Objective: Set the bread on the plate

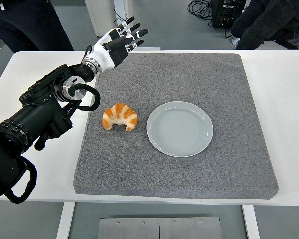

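A golden croissant (120, 117) lies on the grey mat, its curve opening toward the near edge. Just to its right sits a round pale grey plate (180, 128) with nothing on it. My left hand (120, 41) is raised over the mat's far left corner, well beyond the croissant, its white and black fingers spread and holding nothing. The black left arm (45, 109) stretches in from the lower left. The right arm does not show.
A thick grey foam mat (229, 164) covers most of the white table (284, 79). People in dark clothes stand at the far left (25, 22) and far right (274, 22). Cables and equipment (214, 10) lie on the floor beyond.
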`<move>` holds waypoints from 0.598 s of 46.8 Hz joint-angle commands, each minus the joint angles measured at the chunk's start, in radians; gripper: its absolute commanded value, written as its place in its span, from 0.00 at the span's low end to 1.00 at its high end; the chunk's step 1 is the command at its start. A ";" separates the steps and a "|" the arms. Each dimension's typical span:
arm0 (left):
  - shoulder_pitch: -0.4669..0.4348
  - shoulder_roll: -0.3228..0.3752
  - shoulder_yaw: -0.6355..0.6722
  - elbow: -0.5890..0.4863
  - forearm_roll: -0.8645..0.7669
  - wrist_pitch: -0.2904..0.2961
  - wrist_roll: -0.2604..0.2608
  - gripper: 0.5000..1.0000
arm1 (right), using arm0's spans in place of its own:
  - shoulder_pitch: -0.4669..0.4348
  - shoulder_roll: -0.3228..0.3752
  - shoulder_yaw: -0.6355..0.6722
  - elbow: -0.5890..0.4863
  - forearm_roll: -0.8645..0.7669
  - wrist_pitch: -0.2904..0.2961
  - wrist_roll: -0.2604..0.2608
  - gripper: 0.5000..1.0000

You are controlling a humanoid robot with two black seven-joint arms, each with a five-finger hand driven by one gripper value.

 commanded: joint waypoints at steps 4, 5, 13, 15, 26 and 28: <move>-0.001 0.000 -0.002 -0.001 0.000 0.003 -0.006 1.00 | 0.000 0.000 0.000 0.000 0.000 0.000 0.000 1.00; -0.001 0.000 -0.002 -0.001 0.000 0.003 -0.006 1.00 | 0.000 0.000 0.000 -0.001 0.000 0.000 0.000 1.00; -0.004 0.000 0.000 -0.001 0.000 0.003 -0.003 1.00 | 0.000 0.000 0.000 0.000 0.001 0.000 0.000 1.00; -0.008 0.000 0.000 -0.003 0.000 0.003 -0.003 1.00 | 0.000 0.000 0.000 0.000 0.001 0.000 0.000 1.00; -0.017 0.000 0.000 -0.001 0.000 0.054 -0.003 1.00 | 0.000 0.000 0.000 0.000 0.000 0.000 0.000 1.00; -0.018 0.000 0.000 -0.001 0.000 0.077 -0.003 1.00 | 0.000 0.000 0.000 0.000 0.000 0.000 0.000 1.00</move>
